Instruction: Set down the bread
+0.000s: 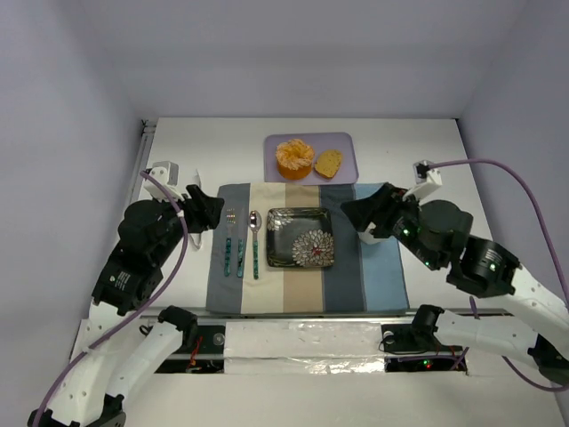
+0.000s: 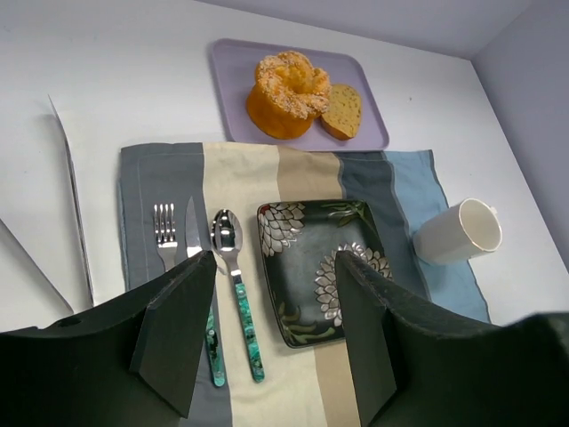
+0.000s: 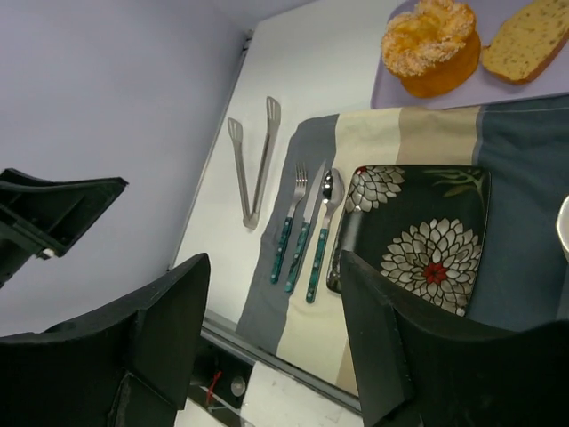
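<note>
The bread [image 1: 328, 163], a small golden oval slice with a brown crust, lies on a lavender tray [image 1: 348, 147] at the back, right of a larger round orange food [image 1: 294, 157]. It also shows in the left wrist view [image 2: 342, 111] and the right wrist view [image 3: 526, 40]. A dark flowered square plate [image 1: 300, 237] sits empty on a striped placemat [image 1: 382, 276]. My left gripper [image 1: 206, 212] is open and empty above the placemat's left edge. My right gripper [image 1: 360, 218] is open and empty just right of the plate.
A fork [image 1: 228, 240], knife [image 1: 240, 242] and spoon [image 1: 254, 240] lie left of the plate. A white mug [image 2: 458, 231] stands on the placemat's right end. Metal tongs [image 3: 253, 160] lie on the table left of the placemat.
</note>
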Controlling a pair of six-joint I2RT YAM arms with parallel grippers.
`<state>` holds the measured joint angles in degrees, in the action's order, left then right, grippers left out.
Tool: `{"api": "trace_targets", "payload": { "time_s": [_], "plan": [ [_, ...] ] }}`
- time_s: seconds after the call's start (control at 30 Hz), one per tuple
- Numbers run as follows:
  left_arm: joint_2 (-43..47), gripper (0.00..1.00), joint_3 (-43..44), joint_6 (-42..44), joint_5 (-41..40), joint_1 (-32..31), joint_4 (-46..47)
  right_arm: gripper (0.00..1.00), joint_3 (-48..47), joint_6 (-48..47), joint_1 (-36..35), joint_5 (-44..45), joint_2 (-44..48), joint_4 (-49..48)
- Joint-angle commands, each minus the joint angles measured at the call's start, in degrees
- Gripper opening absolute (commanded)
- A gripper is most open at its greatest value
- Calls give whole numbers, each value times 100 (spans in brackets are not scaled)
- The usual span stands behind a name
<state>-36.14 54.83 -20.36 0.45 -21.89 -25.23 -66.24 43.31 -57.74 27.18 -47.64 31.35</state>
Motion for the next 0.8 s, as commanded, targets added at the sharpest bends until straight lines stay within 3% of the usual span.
{"api": "trace_targets", "payload": {
  "time_s": [0.0,0.07,0.13,0.17,0.23,0.27,0.3,0.33,0.53,0.57,0.67,0.73,0.77],
  "plan": [
    [-121,54,230,129,17,18,247,65,119,-121,-1,253,483,-33],
    [-226,53,239,164,-201,18,291,58,172,-165,-1,183,746,-68],
    [-305,46,230,190,-264,18,378,47,234,-261,-1,156,922,-129],
    [-349,39,187,234,-299,18,422,34,286,-279,-1,147,1062,-173],
    [-550,26,125,287,-413,18,502,20,296,-384,-1,112,1151,-182],
    [-656,13,99,357,-597,18,502,5,304,-419,-1,86,1186,-182],
    [-788,6,81,392,-703,18,484,0,304,-472,-1,95,1178,-174],
    [-1050,0,63,401,-808,18,450,0,313,-481,-1,112,1160,-147],
    [-1789,0,-315,454,-1477,359,879,0,620,-437,-1,-11,1178,-200],
    [-1887,14,-384,445,-1425,491,941,0,664,-411,-1,-63,1178,-209],
    [-2379,33,-499,550,-1075,1027,1231,2,963,-323,-1,-177,1283,-401],
    [-2834,41,-535,603,-1064,1195,1328,12,1156,-279,-1,-327,1362,-551],
    [-2994,42,-535,682,-1073,1196,1345,28,1331,-279,-1,-379,1432,-665]
  ]
}}
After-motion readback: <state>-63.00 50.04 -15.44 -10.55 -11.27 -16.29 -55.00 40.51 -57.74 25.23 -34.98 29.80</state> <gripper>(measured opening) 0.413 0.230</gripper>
